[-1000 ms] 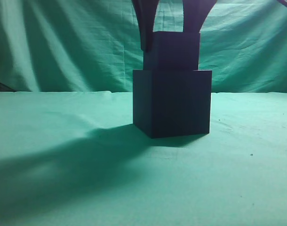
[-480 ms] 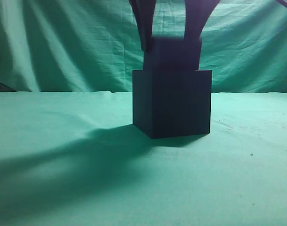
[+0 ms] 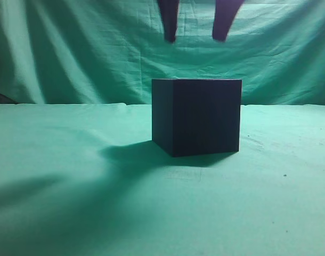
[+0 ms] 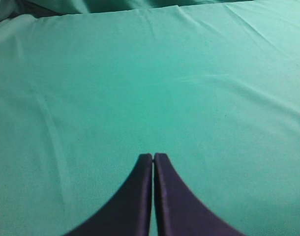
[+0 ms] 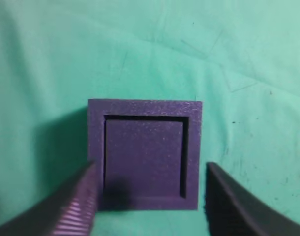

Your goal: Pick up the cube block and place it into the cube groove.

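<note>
Right fingers (image 3: 169, 21) lifted clear; cube block (image 5: 143, 157) dropped into cube groove (image 5: 185, 147).

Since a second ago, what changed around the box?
The cube block dropped from sticking out of the top into the big box, fully seated in its groove. The right gripper let go and rose, jaws open. The box barely shifted; the left gripper is shut over bare cloth.
</note>
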### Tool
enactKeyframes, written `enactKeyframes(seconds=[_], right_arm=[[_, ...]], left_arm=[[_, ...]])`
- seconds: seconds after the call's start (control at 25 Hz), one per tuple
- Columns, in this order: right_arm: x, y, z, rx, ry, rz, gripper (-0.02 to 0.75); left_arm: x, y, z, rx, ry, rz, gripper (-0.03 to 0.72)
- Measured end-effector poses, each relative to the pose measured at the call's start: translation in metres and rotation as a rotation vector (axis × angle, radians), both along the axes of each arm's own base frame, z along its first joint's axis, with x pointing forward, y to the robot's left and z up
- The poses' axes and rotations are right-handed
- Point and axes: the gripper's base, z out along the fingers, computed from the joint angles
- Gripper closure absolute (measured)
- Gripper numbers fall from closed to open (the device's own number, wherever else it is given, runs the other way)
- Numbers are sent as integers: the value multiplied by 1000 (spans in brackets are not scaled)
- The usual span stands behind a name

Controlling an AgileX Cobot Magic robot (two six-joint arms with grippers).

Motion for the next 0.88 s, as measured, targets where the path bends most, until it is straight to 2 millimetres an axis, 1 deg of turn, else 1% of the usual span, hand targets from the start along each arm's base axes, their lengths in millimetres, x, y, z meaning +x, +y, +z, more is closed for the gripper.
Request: enactKeyframes(seconds=[0.08, 0.16, 0.2, 0.28, 0.32, 0.36, 0.44, 0.6, 0.72, 0.88], right_arm=[[-6, -6, 18, 23, -32, -1, 363], [-15, -16, 40, 46, -66, -4, 482], [-21, -23, 52, 56, -87, -6, 555], [-35, -37, 75, 60, -118, -14, 673], [-39, -43, 84, 63, -139, -16, 696], [-45, -50, 93, 74, -161, -19, 738], [-59, -64, 109, 106, -199, -19, 738], [-91, -93, 123, 148, -235, -20, 738], [-119, -119, 124, 168, -258, -20, 738], [-151, -149, 113, 200, -291, -16, 738]], left_arm=[[0, 0, 0, 0, 0, 0, 688], [0, 0, 0, 0, 0, 0, 688], [0, 0, 0, 0, 0, 0, 688], [0, 0, 0, 0, 0, 0, 688], [0, 0, 0, 0, 0, 0, 688], [0, 0, 0, 0, 0, 0, 688], [0, 0, 0, 0, 0, 0, 688], [0, 0, 0, 0, 0, 0, 688], [0, 0, 0, 0, 0, 0, 688], [0, 0, 0, 0, 0, 0, 688]])
